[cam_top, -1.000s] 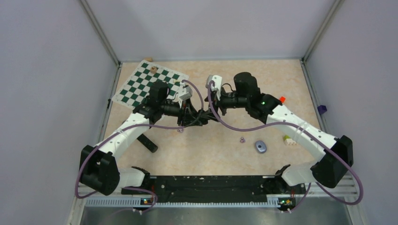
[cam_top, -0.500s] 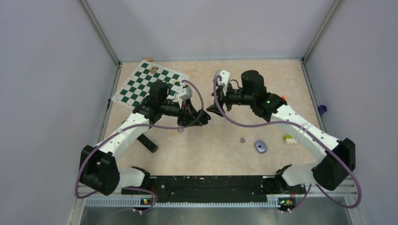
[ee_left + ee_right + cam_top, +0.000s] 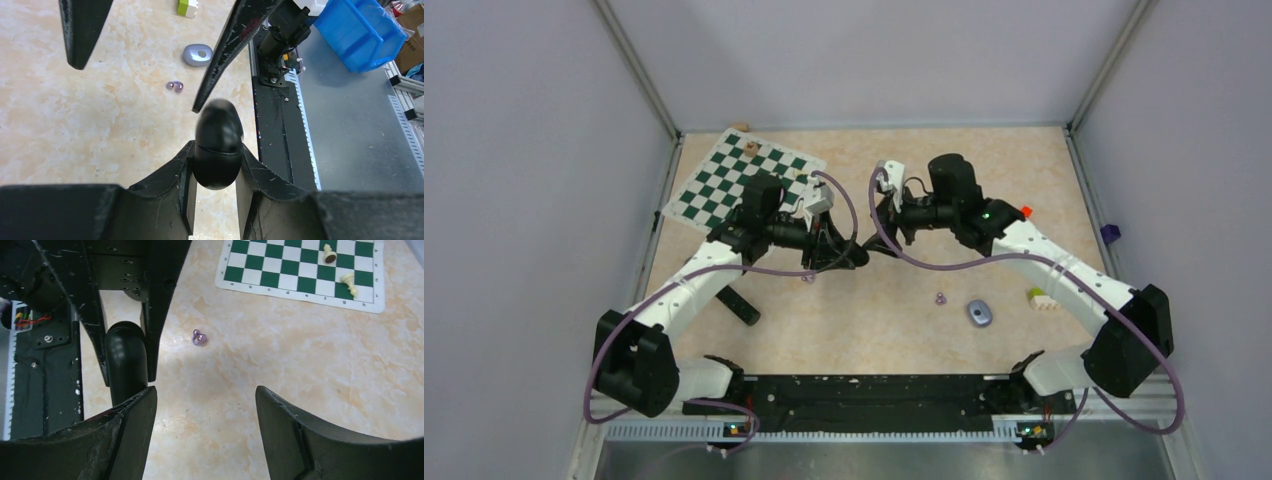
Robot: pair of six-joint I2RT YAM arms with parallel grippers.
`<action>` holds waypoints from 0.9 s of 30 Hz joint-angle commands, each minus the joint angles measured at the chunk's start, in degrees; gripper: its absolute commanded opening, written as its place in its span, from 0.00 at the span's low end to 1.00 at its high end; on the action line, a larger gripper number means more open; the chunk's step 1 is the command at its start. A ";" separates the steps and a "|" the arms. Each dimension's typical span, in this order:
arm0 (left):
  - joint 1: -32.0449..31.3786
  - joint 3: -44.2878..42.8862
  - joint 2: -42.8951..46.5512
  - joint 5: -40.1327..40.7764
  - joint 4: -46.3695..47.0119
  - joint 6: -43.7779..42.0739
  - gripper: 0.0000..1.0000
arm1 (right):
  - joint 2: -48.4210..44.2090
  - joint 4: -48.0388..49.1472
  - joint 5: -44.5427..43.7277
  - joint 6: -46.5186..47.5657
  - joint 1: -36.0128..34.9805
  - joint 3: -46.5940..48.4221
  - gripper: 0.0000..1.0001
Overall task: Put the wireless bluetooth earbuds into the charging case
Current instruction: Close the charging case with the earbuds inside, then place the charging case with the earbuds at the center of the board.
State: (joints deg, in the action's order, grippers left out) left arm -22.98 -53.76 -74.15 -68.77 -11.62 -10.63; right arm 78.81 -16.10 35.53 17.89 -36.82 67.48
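Note:
My left gripper [image 3: 216,150] is shut on a glossy black oval charging case [image 3: 217,145], held off the table with a seam across its middle. My right gripper [image 3: 205,395] is open and empty; its left finger sits right beside the black case [image 3: 125,360], and its fingers [image 3: 225,60] hang just above the case in the left wrist view. From above, the two grippers [image 3: 856,253] [image 3: 876,240] meet mid-table. A pale purple earbud pair [image 3: 940,298] [image 3: 175,86] lies next to a grey-blue oval case [image 3: 980,313] [image 3: 197,55]. Another purple earbud [image 3: 199,337] [image 3: 808,279] lies under the left arm.
A green-and-white chessboard [image 3: 744,175] with chess pieces [image 3: 328,252] lies at the back left. A yellow-green block [image 3: 1042,298] sits right of the grey-blue case. A black bar [image 3: 742,308] lies at the left. A blue bin [image 3: 360,30] stands beyond the front rail [image 3: 864,390].
The right gripper pulled back up and to the right, then came back down to the left gripper and the black case. The left arm stayed still.

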 commanded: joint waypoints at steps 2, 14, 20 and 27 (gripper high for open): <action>-0.22 -1.36 1.63 -1.20 0.61 -0.95 0.00 | -1.66 -0.69 6.73 1.06 0.26 1.81 0.71; -0.21 -1.69 1.21 1.19 0.46 -1.03 0.00 | -3.55 -1.17 -0.20 0.48 0.44 3.47 0.75; -0.22 -2.41 0.00 5.08 0.36 -1.00 0.00 | -5.23 3.50 -13.42 -3.23 4.08 2.85 0.89; -0.22 -6.84 -6.12 9.67 -2.36 -2.05 0.00 | -8.70 10.54 -25.59 -8.81 11.96 -0.46 0.96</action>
State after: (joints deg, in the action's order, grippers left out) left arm -23.05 -56.10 -77.03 -62.33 -13.02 -11.07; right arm 74.50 -12.71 18.55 13.34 -28.82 67.90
